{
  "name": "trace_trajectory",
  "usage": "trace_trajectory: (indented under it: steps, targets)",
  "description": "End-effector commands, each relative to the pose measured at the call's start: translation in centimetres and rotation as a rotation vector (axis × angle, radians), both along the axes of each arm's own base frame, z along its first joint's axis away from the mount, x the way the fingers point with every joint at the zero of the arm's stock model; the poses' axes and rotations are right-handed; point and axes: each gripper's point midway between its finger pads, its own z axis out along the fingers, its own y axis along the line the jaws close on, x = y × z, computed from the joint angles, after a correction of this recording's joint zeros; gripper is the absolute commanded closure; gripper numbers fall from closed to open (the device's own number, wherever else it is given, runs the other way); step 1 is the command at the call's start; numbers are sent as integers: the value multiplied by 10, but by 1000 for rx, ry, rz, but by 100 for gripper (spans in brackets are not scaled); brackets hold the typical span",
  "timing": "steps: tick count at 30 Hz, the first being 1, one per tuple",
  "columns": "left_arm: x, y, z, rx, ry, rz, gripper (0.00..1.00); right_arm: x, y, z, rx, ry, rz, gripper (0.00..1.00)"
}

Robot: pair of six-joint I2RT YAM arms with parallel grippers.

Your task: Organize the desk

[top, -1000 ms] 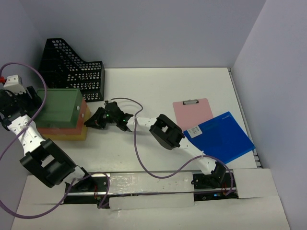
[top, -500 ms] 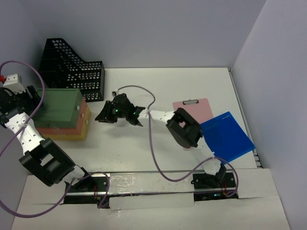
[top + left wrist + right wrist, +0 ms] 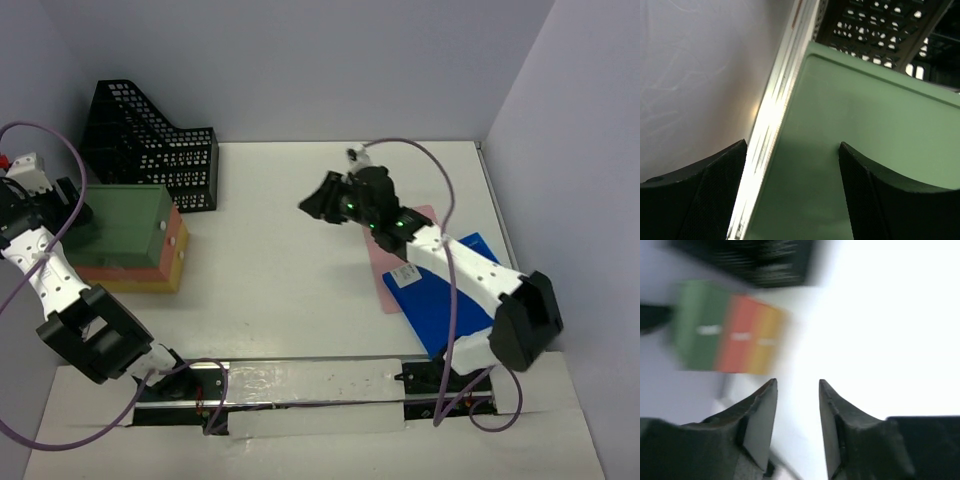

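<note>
desk (image 3: 280, 265) bare at centre; left hand (image 3: 792, 150) spread astride edge of green box (image 3: 880, 135) (right hand (image 3: 797, 385) released).

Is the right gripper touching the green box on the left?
Apart. The top external view shows the right gripper well away from the green box, with bare white desk between them.

The large flat white rectangular desk (image 3: 290, 290) looks smooth and matt. At the upper left of the overhead view, the black mesh file rack (image 3: 150, 150) appears to be hard plastic, perforated all over. The green rectangular box lid (image 3: 880, 150) is smooth with a dull sheen. At the lower right, the flat blue folder (image 3: 440, 310) looks slick and slightly glossy, and the pink clipboard (image 3: 380, 262) smooth. Crinkled silvery foil tape (image 3: 300, 378) shines along the bottom.
</note>
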Motion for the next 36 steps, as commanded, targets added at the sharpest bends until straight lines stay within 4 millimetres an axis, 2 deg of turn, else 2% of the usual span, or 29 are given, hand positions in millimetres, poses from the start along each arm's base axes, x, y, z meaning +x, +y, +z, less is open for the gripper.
trace_trajectory:
  steps: [1, 4, 7, 12, 14, 15, 16, 18, 21, 26, 32, 34, 36]
  targets:
    - [-13, -15, -4, -59, 71, -24, 18, -17, -110, -53, -286, 77, -251, 52]
    - [-11, -12, 15, -25, 38, -15, 17, -27, -185, -66, -338, 122, -453, 49]
    - [-12, -16, 29, -22, 17, -21, 15, -36, -227, -75, -283, 152, -569, 45]
    - [-17, -25, 51, 15, -19, -34, 11, -49, -285, -97, -232, 216, -780, 20]
    - [-19, -31, 58, 37, -33, -44, 10, -59, -322, -104, -231, 240, -949, 13]
    - [-20, -35, 60, 45, -35, -57, 11, -63, -331, -110, -232, 260, -981, 13]
    - [-18, -45, 62, 67, -32, -95, 11, -69, -350, -109, -236, 254, -1065, 11]
    - [-22, -58, 66, 101, -15, -122, 10, -76, -367, -107, -233, 241, -1153, 8]
    - [-14, -104, 70, 162, 4, -249, 11, -95, -404, -106, -245, 228, -1365, 5]
    - [-4, -174, 82, 195, 12, -450, 9, -119, -434, -114, -238, 247, -1555, 1]
    - [10, -292, 85, 89, 33, -778, 9, -140, -463, -155, -279, 411, -1665, 0]
    - [7, -345, 63, 71, 113, -918, 9, -138, -467, -162, -269, 440, -1653, 0]
    - [-1, -387, 45, 71, 174, -1043, 9, -136, -471, -168, -278, 466, -1637, 0]
